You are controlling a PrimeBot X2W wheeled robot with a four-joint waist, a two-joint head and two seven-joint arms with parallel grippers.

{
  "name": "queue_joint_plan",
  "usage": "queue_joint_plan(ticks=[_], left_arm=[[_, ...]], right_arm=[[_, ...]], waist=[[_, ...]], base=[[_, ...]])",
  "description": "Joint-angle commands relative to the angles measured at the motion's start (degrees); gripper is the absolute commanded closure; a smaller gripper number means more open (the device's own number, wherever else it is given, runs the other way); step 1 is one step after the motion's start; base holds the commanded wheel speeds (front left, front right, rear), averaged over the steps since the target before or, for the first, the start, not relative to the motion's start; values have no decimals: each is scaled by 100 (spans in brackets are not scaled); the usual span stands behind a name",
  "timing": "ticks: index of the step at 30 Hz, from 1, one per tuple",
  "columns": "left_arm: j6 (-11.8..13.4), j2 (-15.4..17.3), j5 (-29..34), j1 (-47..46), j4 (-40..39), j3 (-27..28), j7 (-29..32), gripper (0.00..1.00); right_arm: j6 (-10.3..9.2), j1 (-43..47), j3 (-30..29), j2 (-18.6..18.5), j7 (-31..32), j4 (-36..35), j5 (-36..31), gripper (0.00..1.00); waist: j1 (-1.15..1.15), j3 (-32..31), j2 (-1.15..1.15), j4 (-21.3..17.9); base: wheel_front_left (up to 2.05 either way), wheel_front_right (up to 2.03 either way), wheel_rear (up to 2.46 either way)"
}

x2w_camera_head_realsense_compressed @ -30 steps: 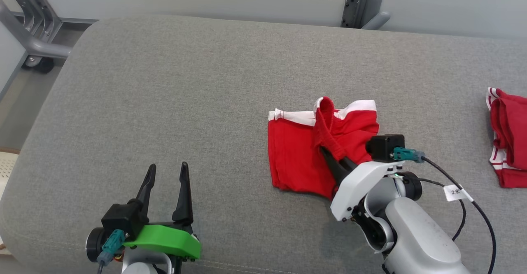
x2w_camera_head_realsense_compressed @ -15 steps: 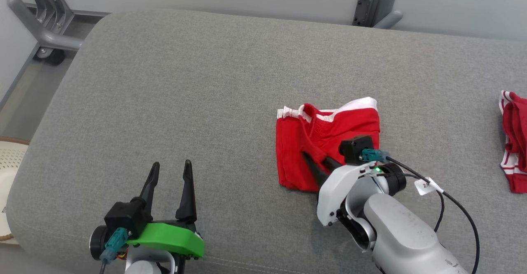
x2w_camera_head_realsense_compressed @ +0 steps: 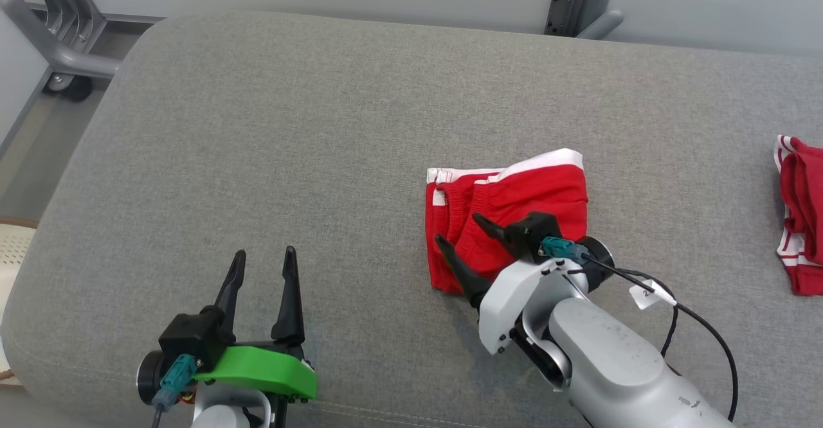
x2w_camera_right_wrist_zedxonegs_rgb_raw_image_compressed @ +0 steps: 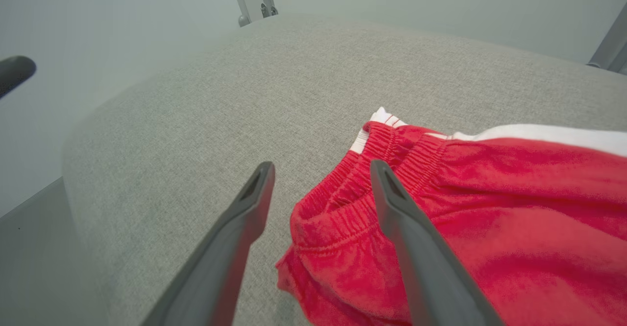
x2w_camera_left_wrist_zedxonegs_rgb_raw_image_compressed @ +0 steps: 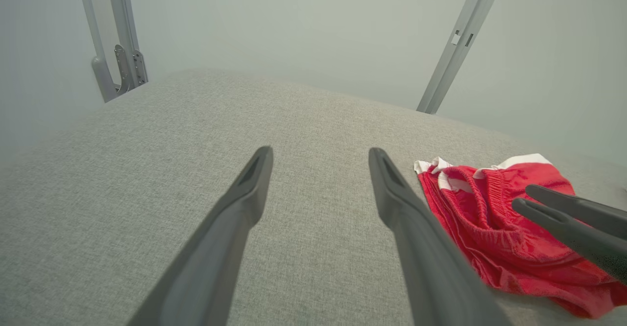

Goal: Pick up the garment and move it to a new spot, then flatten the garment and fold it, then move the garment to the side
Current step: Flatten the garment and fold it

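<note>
The garment, red shorts [x2w_camera_head_realsense_compressed: 514, 203] with white trim, lies folded on the grey cushion [x2w_camera_head_realsense_compressed: 308, 126] right of centre. My right gripper [x2w_camera_head_realsense_compressed: 460, 230] hovers open over the shorts' left edge, one finger above the elastic waistband and the other past the cloth. In the right wrist view the gripper [x2w_camera_right_wrist_zedxonegs_rgb_raw_image_compressed: 321, 169] straddles the waistband edge of the shorts [x2w_camera_right_wrist_zedxonegs_rgb_raw_image_compressed: 490, 203] with nothing held. My left gripper [x2w_camera_head_realsense_compressed: 265, 253] stands open near the front left, apart from the cloth. The left wrist view shows that gripper [x2w_camera_left_wrist_zedxonegs_rgb_raw_image_compressed: 318, 152] open, with the shorts [x2w_camera_left_wrist_zedxonegs_rgb_raw_image_compressed: 485, 218] to its right.
A second red and white garment [x2w_camera_head_realsense_compressed: 800, 216] lies at the cushion's right edge. Grey metal frame parts [x2w_camera_head_realsense_compressed: 58, 49] stand at the back left and a post [x2w_camera_head_realsense_compressed: 578, 4] at the back. A pale perforated basket [x2w_camera_head_realsense_compressed: 13, 248] sits beyond the left edge.
My right gripper lowered the lifted fold of the shorts leftward, opened and let it go; the cloth now lies flat. The head camera shifted slightly. The left gripper stayed put.
</note>
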Motion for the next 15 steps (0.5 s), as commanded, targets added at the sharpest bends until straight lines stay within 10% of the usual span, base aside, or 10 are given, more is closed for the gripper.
queue_joint_plan(ticks=[1, 15], left_arm=[[34, 5, -33, -87, -20, 22, -14, 0], [25, 6, 177, -244, -218, 3, -14, 0]], right_arm=[[-2, -81, -62, -19, -86, -14, -76, 0], [-2, 602, -2178, -15, -493, -1419, -1399, 0]], waist=[[0, 0, 0, -24], [0, -56, 0, -460]], base=[[0, 0, 0], [0, 0, 0]])
